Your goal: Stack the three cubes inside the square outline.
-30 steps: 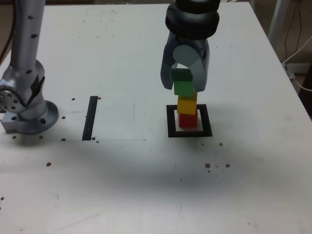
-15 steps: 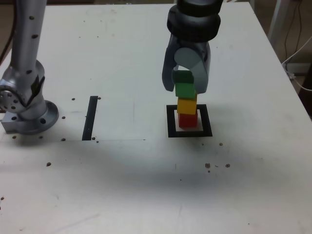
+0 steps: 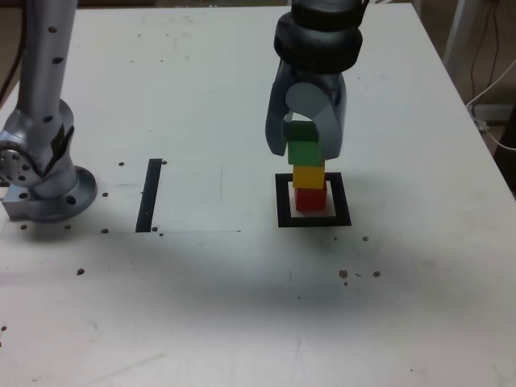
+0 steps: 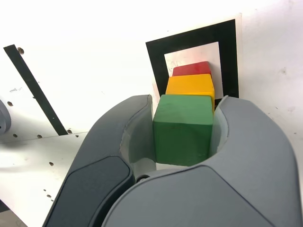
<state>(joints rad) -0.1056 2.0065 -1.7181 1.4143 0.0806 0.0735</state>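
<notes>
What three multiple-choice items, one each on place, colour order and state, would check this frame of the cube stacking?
1. Where does the stack stand?
A. Inside the square outline
B. On the thin black strip
C. Beside the arm's base

2. Colour order, bottom to top?
A. Green, yellow, red
B. Red, yellow, green
C. Yellow, red, green

3. Where is the green cube?
A. Lying on the table
B. Set on the yellow cube, between the jaws
C. Lifted clear of the stack

Key: 1 A, the red cube sits in the white centre; 2 B, the exterior view shows red lowest, green highest; 3 B, the gripper flanks the green cube, which rests on yellow.
</notes>
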